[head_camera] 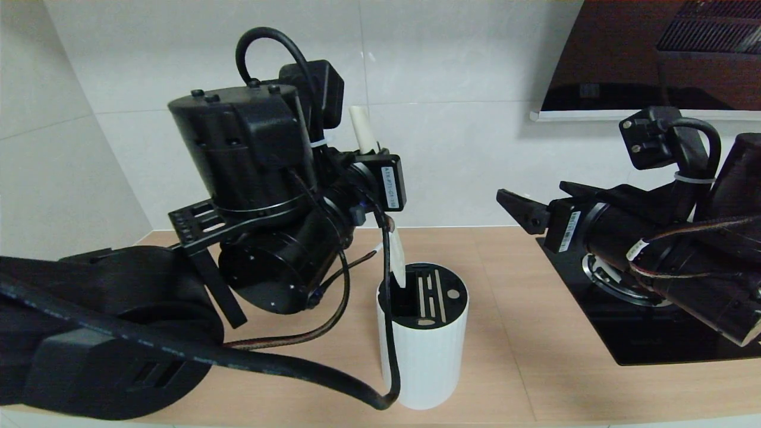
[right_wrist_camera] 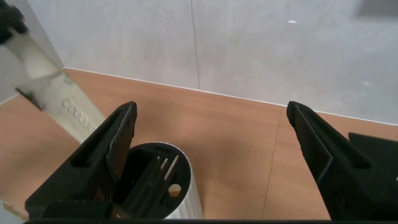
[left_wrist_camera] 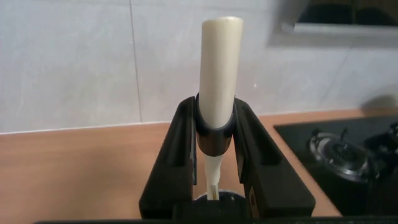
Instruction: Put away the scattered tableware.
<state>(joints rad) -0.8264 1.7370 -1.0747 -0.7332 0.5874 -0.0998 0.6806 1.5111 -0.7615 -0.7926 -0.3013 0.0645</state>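
A knife with a cream handle (head_camera: pixel 362 128) is held upright in my left gripper (head_camera: pixel 377 172), which is shut on the handle (left_wrist_camera: pixel 219 68). Its pale blade (head_camera: pixel 396 261) points down into a slot in the black top of a white cylindrical holder (head_camera: pixel 425 351) on the wooden counter. In the right wrist view the blade (right_wrist_camera: pixel 62 102) slants toward the holder (right_wrist_camera: pixel 155 186). My right gripper (head_camera: pixel 535 202) hangs open and holds nothing, to the right of the holder and above the counter; its jaws (right_wrist_camera: pixel 211 143) stand wide apart.
A black glass cooktop (head_camera: pixel 624 321) with a burner lies on the counter at the right, under my right arm. A dark range hood (head_camera: pixel 654 59) hangs on the tiled wall above it. Bare wooden counter (head_camera: pixel 511 297) lies between holder and cooktop.
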